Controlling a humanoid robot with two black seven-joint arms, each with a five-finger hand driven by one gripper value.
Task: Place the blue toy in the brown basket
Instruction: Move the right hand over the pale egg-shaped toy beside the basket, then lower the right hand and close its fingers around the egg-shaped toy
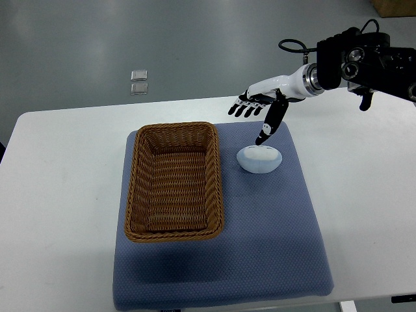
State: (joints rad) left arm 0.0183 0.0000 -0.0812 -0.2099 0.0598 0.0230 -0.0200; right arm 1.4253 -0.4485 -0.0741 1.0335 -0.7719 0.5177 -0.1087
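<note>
On the near part of the white table (pixel 58 195), a blue mat (pixel 273 247) is laid, and on its left half, at about nine o'clock from the mat's centre, the brown basket (pixel 174 182) is set, with nothing seen inside it. Just beside the basket's right rim, toward two o'clock from the basket's middle, the blue toy (pixel 259 159) is found lying on the mat, pale and rounded, not yet lifted. Farther back, at twelve o'clock from the toy, the right hand (pixel 258 107) is held above the mat's far edge, its arm entering from the picture's right; the fingers (pixel 242 108) are spread and released, nothing being grasped, while the thumb is pointed down toward the toy's far side, close to it, though contact cannot be told. The approach step is judged to be in hand. For the next move, the hand would need to be lowered around the toy and closed before any carry leftward over the basket rim. The left arm is not seen.
</note>
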